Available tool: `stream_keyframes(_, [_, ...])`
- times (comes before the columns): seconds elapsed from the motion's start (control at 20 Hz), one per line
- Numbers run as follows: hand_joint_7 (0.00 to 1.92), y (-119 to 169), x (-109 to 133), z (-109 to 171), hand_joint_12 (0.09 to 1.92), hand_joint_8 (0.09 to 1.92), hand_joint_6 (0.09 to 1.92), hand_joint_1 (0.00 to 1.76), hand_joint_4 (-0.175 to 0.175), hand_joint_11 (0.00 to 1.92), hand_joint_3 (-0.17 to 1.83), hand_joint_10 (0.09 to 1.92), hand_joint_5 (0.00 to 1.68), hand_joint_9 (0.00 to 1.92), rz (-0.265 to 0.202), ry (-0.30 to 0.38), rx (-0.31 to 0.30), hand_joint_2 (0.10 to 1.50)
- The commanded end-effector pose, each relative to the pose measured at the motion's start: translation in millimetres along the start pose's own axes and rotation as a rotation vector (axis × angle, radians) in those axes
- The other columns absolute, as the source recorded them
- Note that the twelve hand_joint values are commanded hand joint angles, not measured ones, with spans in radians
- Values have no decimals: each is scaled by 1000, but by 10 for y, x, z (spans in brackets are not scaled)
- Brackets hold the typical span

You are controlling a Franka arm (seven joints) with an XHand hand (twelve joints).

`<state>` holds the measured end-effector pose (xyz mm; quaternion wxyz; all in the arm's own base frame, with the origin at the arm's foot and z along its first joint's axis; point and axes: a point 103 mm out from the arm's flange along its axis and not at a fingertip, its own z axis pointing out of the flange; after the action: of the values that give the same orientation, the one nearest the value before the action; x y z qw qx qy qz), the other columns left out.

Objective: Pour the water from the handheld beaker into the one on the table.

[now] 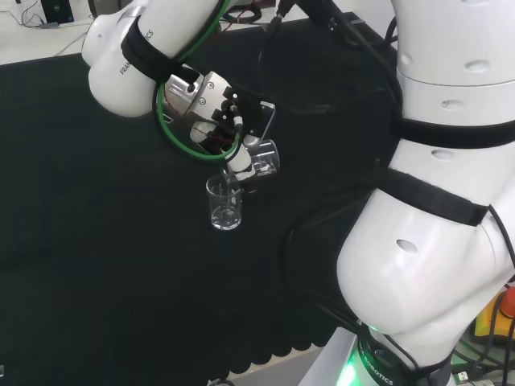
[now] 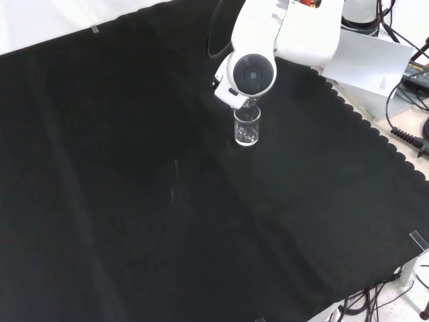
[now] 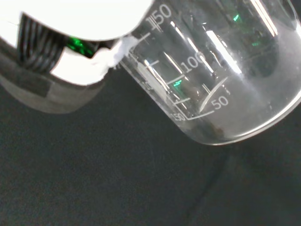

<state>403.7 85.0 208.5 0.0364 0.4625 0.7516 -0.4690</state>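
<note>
Arm link [image 2: 253, 74] hides hand above table beaker [image 2: 247, 126]; water level indiscernible.

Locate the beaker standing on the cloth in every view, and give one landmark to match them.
Head view: the standing beaker is left of centre, under the tilted handheld beaker in the hand.
Front view: upper middle, just below the arm's round grey cap.
Wrist view: I cannot pick it out.
Shared landmark: the black cloth.
</note>
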Motion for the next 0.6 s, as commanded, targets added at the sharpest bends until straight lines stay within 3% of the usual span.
stream_keyframes(0.05, [1702,6,0,-31,536,338,609,1153,169,1514,723,87,1322,1843,14,-17,21,603])
stream_keyframes(0.6, [1703,20,10,-86,535,336,609,1153,169,1514,722,87,1322,1842,32,-57,55,604])
